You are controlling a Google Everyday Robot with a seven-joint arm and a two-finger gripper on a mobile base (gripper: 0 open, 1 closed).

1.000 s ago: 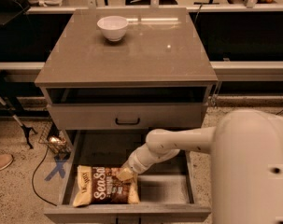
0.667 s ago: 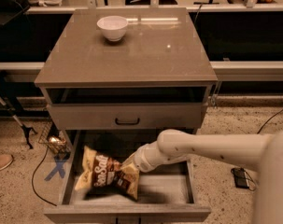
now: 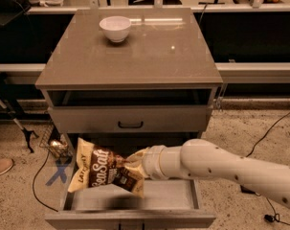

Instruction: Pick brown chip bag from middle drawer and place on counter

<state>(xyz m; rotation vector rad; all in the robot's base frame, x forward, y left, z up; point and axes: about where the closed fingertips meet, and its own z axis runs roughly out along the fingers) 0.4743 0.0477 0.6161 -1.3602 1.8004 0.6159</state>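
Note:
The brown chip bag (image 3: 105, 170), dark brown with cream ends and white "Sea Salt" lettering, hangs in the air above the open middle drawer (image 3: 135, 206), clear of its grey floor. My gripper (image 3: 137, 166) is shut on the bag's right end; the bag hides the fingertips. My white arm (image 3: 221, 167) reaches in from the right across the drawer. The counter (image 3: 130, 47) is the glossy grey-brown top of the cabinet, above and behind the bag.
A white bowl (image 3: 115, 28) stands near the counter's back left. A shallower drawer front with a small black handle (image 3: 130, 125) sits just above the bag. Cables and a blue tape cross (image 3: 58, 170) lie on the floor at left.
The bag lay on the drawer floor with my gripper at its right end. It has since been lifted up and tilted, and my arm has risen with it.

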